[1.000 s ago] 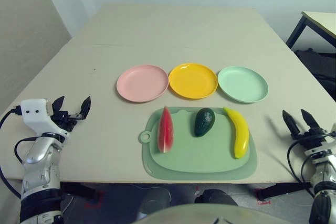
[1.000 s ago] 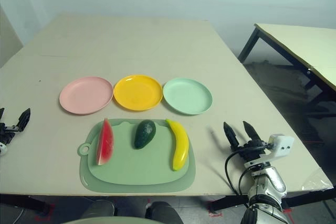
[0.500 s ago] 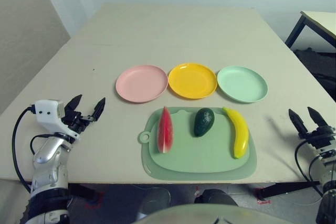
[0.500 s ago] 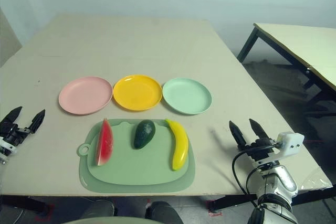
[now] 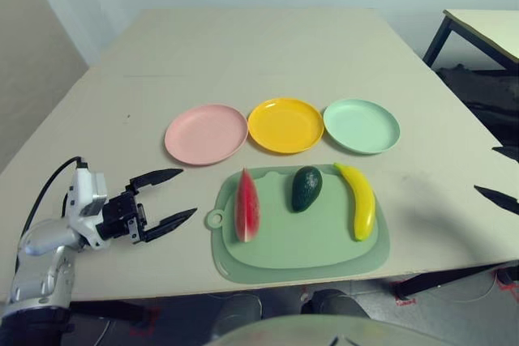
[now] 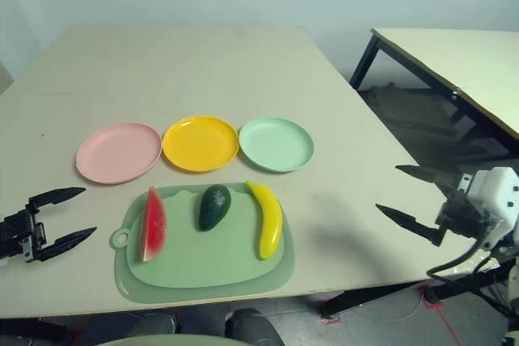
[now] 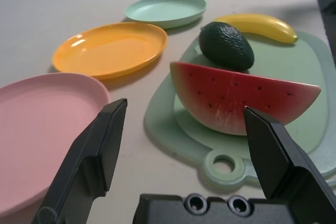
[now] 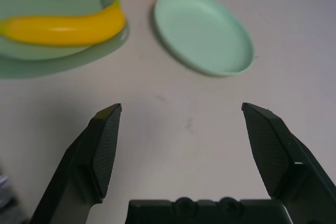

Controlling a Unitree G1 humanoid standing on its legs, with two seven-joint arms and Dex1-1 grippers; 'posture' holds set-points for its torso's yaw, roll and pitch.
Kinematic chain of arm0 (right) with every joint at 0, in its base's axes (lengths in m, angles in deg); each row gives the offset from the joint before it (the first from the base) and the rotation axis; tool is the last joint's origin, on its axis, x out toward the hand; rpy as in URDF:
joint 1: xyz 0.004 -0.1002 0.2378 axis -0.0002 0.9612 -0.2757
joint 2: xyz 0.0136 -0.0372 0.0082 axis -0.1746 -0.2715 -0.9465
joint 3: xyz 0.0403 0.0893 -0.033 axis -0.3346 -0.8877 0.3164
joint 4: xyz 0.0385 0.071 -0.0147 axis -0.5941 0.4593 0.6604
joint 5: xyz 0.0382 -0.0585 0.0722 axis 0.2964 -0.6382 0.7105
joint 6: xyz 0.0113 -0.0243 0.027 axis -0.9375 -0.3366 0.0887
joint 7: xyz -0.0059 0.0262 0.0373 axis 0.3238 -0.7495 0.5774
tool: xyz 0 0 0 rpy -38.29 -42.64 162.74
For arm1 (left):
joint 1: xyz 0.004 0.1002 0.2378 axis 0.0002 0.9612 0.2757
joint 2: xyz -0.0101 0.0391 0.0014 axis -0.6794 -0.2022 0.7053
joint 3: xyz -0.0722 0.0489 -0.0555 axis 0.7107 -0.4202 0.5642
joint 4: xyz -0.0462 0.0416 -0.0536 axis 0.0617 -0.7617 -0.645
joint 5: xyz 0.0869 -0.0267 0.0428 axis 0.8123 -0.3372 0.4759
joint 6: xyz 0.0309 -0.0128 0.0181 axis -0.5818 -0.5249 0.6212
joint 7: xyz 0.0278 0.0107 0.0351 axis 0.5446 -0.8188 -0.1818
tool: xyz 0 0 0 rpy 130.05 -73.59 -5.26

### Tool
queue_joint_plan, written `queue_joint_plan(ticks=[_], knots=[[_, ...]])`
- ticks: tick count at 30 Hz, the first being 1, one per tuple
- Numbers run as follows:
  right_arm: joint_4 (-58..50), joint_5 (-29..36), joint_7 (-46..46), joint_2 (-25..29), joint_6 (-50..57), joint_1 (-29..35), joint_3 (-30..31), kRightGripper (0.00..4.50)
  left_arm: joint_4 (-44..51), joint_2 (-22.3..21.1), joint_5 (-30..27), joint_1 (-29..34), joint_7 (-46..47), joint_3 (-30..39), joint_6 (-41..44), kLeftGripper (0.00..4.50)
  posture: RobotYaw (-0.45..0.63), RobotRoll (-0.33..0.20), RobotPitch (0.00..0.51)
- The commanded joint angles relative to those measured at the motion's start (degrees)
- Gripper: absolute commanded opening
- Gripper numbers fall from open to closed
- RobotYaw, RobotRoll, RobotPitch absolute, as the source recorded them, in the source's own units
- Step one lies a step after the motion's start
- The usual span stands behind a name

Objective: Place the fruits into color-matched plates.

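Observation:
Three fruits lie on a pale green cutting mat (image 5: 300, 247): a red watermelon wedge (image 5: 246, 205) at the left, a dark green avocado (image 5: 306, 188) in the middle and a yellow banana (image 5: 359, 200) at the right. Behind the mat stand a pink plate (image 5: 206, 133), a yellow plate (image 5: 285, 125) and a mint green plate (image 5: 362, 126), all empty. My left gripper (image 5: 187, 192) is open just left of the mat, its fingers pointing at the watermelon (image 7: 241, 95). My right gripper (image 6: 389, 190) is open at the table's right edge, pointing toward the banana (image 8: 63, 29).
The mat's ring handle (image 5: 213, 219) sticks out toward my left gripper. A second table (image 6: 454, 54) stands to the right across a gap. Bare tabletop (image 5: 259, 46) stretches behind the plates.
Both grippers have turned to point inward at the mat. The left one has moved right, closer to the watermelon. The right one has risen at the table's right edge. The camera has shifted.

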Motion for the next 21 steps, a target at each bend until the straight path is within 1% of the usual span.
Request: queue_joint_plan(ticks=[1, 4, 7, 9, 11, 13, 14, 16, 19, 21], knots=[[-6.56, -3.61, -4.33, 1.31, 1.2, 3.94, -0.99, 4.48, -1.23, 0.75, 1.26, -0.82, -0.08, -1.02, -1.36, 4.5, -0.05, 0.0, 0.0], [-11.08, -4.1, -1.5, 1.07, -2.96, 9.11, 0.09, 4.48, -2.53, 1.24, 1.82, -1.3, -0.09, -1.32, -2.2, 4.5, -0.05, 0.0, 0.0], [-17.66, -4.72, -2.64, 0.53, -1.26, 12.65, 2.25, 4.48, -3.02, 1.41, 2.11, -1.43, -0.01, -1.33, -2.62, 4.5, -0.04, 0.0, 0.0], [-22.94, -4.71, -2.4, 1.01, 0.04, 13.59, 4.5, 4.48, -3.18, 1.29, 2.1, -1.29, -0.01, -1.1, -2.78, 4.5, -0.04, 0.0, 0.0], [-29.6, -4.62, -3.67, 1.85, 3.77, 12.72, 7.02, 4.48, -3.47, 1.01, 2.29, -1.12, -0.05, -0.85, -3.13, 4.5, -0.03, 0.0, 0.0], [-35.06, -4.78, -5.14, 2.79, 7.54, 10.02, 9.49, 4.48, -3.51, 0.7, 2.11, -0.83, -0.1, -0.42, -3.17, 4.5, -0.03, 0.0, 0.0], [-37.15, -5.26, -5.66, 3.42, 9.02, 7.2, 11.14, 4.48, -3.33, 0.46, 1.99, -0.54, -0.12, -0.18, -3.1, 4.5, -0.03, 0.0, 0.0], [-38.83, -8.14, -6.01, 4.73, 10.64, -0.84, 15.44, 4.48, -3.08, -0.06, 1.86, -0.08, -0.31, 0.18, -3.06, 4.5, -0.02, 0.0, 0.0], [-35.85, -12.9, -3.76, 5.9, 9.26, -12.15, 21.84, 4.48, -3.21, -0.63, 2.45, -0.11, -0.33, 0.04, -3.57, 4.5, -0.01, 0.0, 0.0], [-33.28, -16.71, -0.55, 7.25, 7.24, -18.02, 26.52, 4.48, -2.86, -0.8, 2.66, -0.13, -0.08, -0.2, -3.69, 4.5, -0.01, 0.0, 0.0]])
